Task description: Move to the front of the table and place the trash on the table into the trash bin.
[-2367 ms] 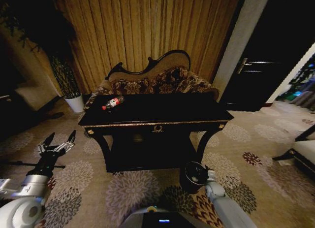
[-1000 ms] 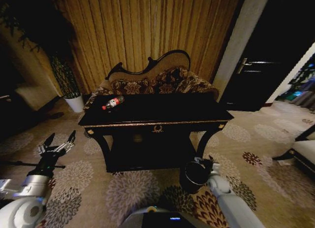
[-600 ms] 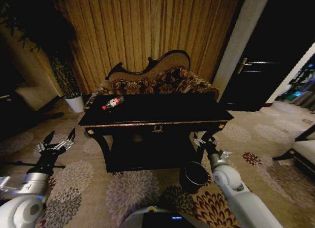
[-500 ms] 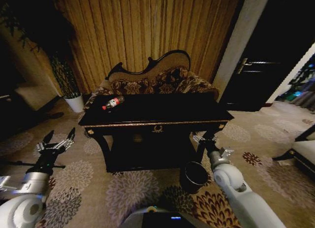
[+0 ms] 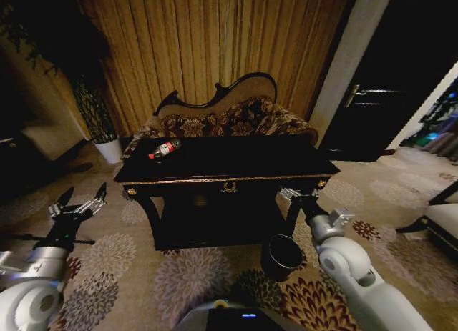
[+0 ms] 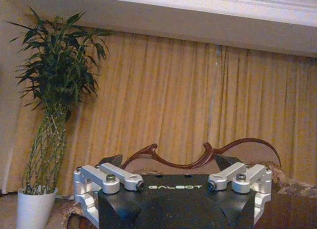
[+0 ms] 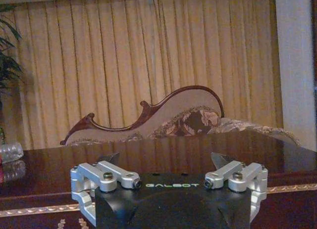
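Black-rimmed trash bin [image 5: 283, 254] left behind, right gripper [image 5: 298, 196] risen to table [image 5: 236, 178] edge, jaws apart, empty; left gripper [image 5: 75, 209] parked open; bottle [image 5: 164, 149] awaiting pickup on tabletop's far-left corner.

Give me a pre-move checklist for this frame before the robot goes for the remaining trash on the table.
1. Base in front of the table: ok, table centred ahead.
2. Bottle located: ok, lying on its side near the table's far left corner.
3. Trash bin within reach: ok, on the carpet by the table's right front leg.
4. Right gripper free: ok, open and empty, raised near the table's right front edge.
5. Left gripper free: ok, open and empty, raised to the table's left.
6. Other trash on the tabletop: cannot tell, surface too dark.
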You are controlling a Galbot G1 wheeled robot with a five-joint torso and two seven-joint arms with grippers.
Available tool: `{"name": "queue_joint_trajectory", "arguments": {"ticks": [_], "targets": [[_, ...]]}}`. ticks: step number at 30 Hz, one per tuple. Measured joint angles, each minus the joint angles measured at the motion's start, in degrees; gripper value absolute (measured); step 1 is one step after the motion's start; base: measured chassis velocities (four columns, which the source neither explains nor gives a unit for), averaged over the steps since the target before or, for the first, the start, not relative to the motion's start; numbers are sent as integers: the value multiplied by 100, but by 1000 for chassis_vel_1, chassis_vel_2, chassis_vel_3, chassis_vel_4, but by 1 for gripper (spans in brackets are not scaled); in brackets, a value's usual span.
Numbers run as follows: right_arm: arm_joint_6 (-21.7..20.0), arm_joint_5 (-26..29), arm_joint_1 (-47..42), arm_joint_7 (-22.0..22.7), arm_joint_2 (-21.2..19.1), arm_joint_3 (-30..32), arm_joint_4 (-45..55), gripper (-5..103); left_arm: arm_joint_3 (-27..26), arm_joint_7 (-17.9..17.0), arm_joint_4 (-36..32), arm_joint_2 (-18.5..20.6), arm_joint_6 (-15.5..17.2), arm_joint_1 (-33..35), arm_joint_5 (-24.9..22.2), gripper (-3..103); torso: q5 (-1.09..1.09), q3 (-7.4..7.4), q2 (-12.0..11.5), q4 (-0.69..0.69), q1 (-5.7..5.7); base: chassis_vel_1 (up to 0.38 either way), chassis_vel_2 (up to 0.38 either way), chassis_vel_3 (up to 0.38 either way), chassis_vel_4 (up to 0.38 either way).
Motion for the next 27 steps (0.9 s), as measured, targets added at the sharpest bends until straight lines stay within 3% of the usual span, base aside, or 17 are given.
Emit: {"name": "queue_joint_trajectory", "arguments": {"ticks": [17,27], "targets": [[52,-29,31,-38,-23,-44,-94,100,19,-33,-9,4,34,-25,13,100,0,0,0,-1,0,-69,68,72,-67],[57,-46,55,-38,-49,-82,-93,100,-149,-257,-109,2,436,15,508,100,-1,0,-1,0,1,-116,123,120,-120]]}}
